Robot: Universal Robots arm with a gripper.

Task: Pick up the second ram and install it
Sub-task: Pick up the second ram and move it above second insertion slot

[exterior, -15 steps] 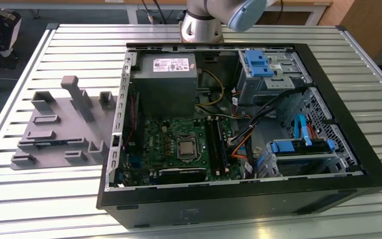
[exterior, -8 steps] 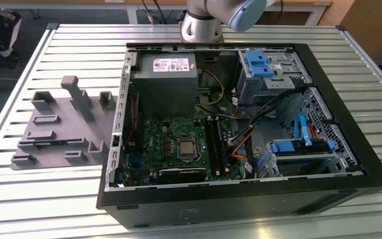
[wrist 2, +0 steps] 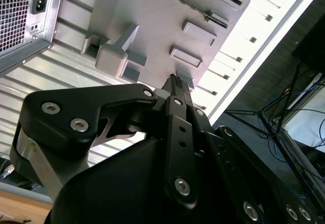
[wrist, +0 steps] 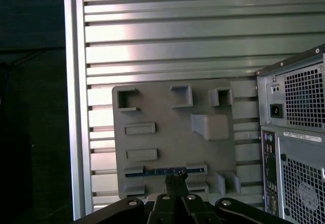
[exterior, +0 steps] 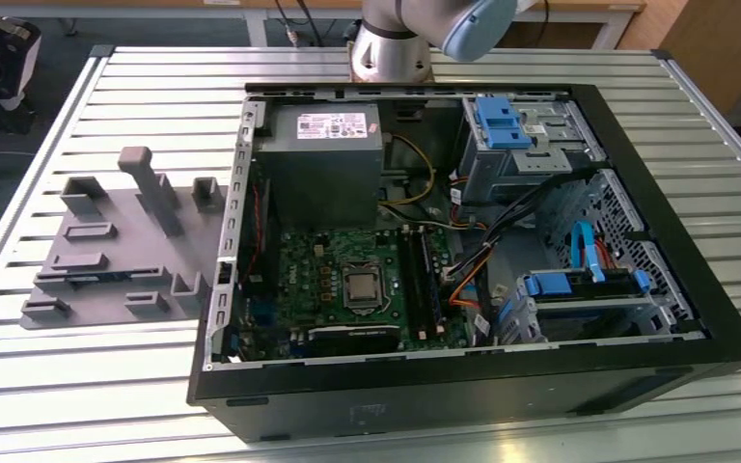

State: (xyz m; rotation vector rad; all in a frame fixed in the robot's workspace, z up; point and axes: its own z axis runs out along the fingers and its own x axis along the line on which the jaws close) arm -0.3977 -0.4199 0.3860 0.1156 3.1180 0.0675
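The second ram (wrist: pixel 162 171) is a thin dark green stick standing on edge between two blocks of the grey holder plate (wrist: pixel 167 132). In the exterior view the ram (exterior: pixel 97 277) sits on the plate (exterior: pixel 100 299) at that view's left, outside the computer case. In the second wrist view the ram's edge (wrist 2: pixel 185 3) is a thin dark line. My gripper (wrist: pixel 175 177) hangs above the plate, its black fingers pressed together and its tips still high above the stick, holding nothing. The gripper (wrist 2: pixel 175 81) is also shut in the second wrist view.
The open computer case (exterior: pixel 679 357) lies on the slatted metal table (exterior: pixel 74 386), with the green motherboard (exterior: pixel 306 280) and its long black slots (exterior: pixel 420 280) inside. The arm's base (exterior: pixel 390 48) stands behind the case. The table's edge (wrist: pixel 73 107) runs beside the plate.
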